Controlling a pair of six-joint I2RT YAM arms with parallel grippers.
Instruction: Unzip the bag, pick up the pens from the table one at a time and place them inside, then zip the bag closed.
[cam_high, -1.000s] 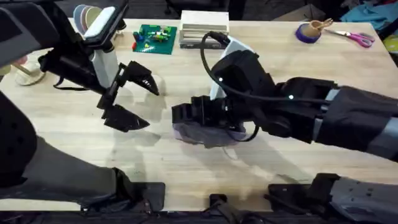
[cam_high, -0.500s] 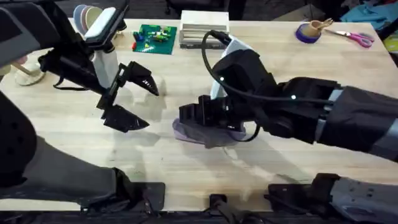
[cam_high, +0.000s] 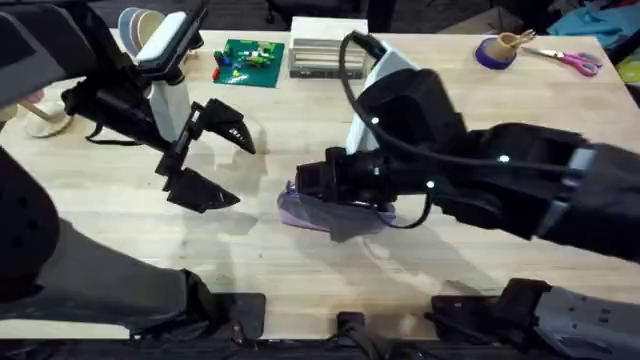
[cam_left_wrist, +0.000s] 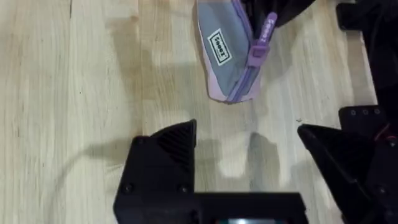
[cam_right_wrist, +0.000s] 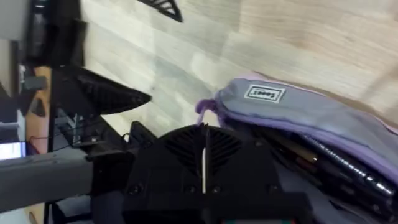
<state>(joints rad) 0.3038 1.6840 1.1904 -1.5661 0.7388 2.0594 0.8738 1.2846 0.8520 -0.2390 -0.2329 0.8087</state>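
a: overhead. lavender pencil pouch (cam_high: 325, 212) lies mid-bench (cam_high: 120, 250), mostly under the right tool (cam_high: 318, 180), which sits low over the pouch's left end. its fingers are shut; whether they are pinched on anything, cannot tell. left tool (cam_high: 215, 160) hangs just left of the pouch, fingers spread wide, holding nothing.

b: risk there?

a: the pouch is soft and nothing pins it. a pull along the zip could drag the whole bag instead of closing it.

b: left wrist view?

a: pouch end with its white label (cam_left_wrist: 219, 46) and purple zipper pull (cam_left_wrist: 264, 34) lies just ahead of the wide-spread fingers (cam_left_wrist: 165, 152), apart from them. the pull is small; a grab from here could close on fabric.

b: right wrist view?

a: pouch mouth gapes; dark pen (cam_right_wrist: 348, 165) lies inside near the opening. zip teeth could catch on it, or it could slide out if the bag tips.
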